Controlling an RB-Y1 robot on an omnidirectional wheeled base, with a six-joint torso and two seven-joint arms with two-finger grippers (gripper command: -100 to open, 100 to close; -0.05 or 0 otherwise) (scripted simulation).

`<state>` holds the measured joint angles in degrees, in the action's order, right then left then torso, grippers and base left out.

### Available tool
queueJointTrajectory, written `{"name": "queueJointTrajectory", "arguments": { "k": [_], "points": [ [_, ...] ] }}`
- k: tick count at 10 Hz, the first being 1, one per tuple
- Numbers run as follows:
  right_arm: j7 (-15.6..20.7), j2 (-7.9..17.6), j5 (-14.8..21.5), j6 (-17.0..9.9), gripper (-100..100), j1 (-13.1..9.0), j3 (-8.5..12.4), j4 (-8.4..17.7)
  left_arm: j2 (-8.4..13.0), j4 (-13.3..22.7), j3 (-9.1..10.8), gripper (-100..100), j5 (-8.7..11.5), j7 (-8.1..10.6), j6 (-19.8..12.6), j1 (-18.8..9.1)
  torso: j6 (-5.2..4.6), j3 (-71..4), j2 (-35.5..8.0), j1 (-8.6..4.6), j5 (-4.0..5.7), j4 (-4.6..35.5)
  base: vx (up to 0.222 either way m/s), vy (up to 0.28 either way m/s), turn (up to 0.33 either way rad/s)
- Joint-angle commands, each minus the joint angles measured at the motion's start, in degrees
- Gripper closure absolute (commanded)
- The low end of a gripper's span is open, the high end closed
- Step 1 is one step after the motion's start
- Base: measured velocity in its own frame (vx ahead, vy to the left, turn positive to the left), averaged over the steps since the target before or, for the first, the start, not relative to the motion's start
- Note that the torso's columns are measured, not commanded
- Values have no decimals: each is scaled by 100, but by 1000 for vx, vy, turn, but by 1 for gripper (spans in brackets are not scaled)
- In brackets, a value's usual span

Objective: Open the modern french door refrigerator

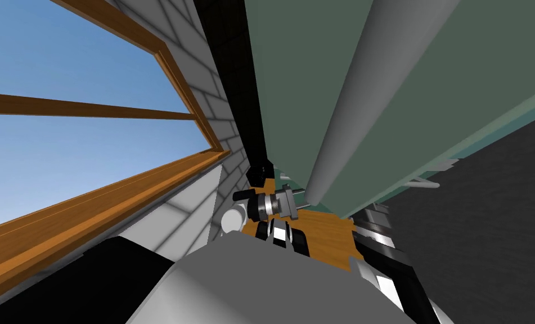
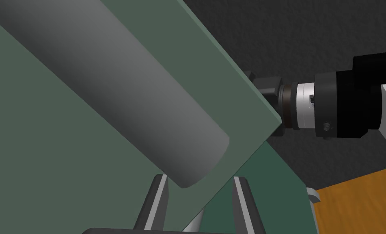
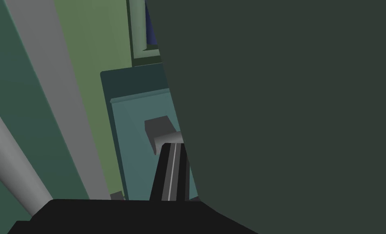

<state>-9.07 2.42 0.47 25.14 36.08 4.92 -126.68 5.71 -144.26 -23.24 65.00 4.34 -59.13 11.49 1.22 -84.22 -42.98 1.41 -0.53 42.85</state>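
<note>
The refrigerator door [image 1: 418,84] is a dull green panel with a thick grey bar handle [image 1: 350,112] running down it. In the left wrist view my left gripper [image 2: 200,178] is open. Its fingers [image 2: 157,199] stand on either side of the handle's lower end [image 2: 196,162], with a small gap on one side. In the head view the left gripper [image 1: 295,198] is at that same lower end. My right gripper [image 3: 172,150] is shut and empty, lying along the edge of a dark green panel [image 3: 289,113]. The left wrist view shows the right gripper [image 2: 267,87] tucked behind the door's edge [image 2: 244,81].
A wood-framed window [image 1: 91,112] and a grey brick wall [image 1: 215,101] are at my left. Orange wooden floor [image 1: 322,230] lies below the door, and a dark rough surface [image 1: 485,225] is to the right. Past the right fingers sit a teal panel [image 3: 143,122] and a small grey block [image 3: 159,128].
</note>
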Motion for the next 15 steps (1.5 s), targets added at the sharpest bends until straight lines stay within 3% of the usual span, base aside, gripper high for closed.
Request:
{"name": "queueJointTrajectory", "arguments": {
  "k": [1,3,5,6,9,11,12,13,15],
  "points": [
    [-13,-7,-17,53,0,45,39,-20,1,-87,-102,100,304,-114,-126,-77,12,-8,7,16,-13,3,16,43,-9],
    [-36,-21,-49,147,0,133,110,-51,13,-111,-123,100,510,-193,-272,-84,13,-12,9,36,-22,3,16,86,-6],
    [-61,-39,-85,239,0,229,190,-73,13,-111,-123,100,510,-193,-272,-84,17,-20,11,36,-31,9,4,25,10],
    [-72,-47,-99,277,0,277,223,-73,24,-136,-145,100,708,-272,-418,-91,9,-17,9,24,-29,8,11,73,15],
    [-114,-83,-169,390,0,417,375,-87,24,-136,-145,100,717,-272,-418,-91,8,-21,17,32,-27,2,7,45,16],
    [-131,-104,-205,383,0,492,460,-31,46,-184,-188,100,1130,-429,-710,-105,-39,-51,74,6,-14,-35,14,122,44],
    [-137,-111,-218,376,0,521,492,-9,43,-167,-112,100,1026,-330,-616,-137,-46,-83,128,19,-14,-61,-19,83,-67],
    [-139,-119,-223,363,0,559,506,31,47,-7,-104,-100,1024,-320,-641,-149,-58,-105,146,-40,-9,-63,-36,5,-47],
    [-140,-130,-228,348,0,614,524,83,60,197,-57,-100,949,-225,-623,-172,-76,-96,143,-115,24,-64,4,-25,23]
  ]
}}
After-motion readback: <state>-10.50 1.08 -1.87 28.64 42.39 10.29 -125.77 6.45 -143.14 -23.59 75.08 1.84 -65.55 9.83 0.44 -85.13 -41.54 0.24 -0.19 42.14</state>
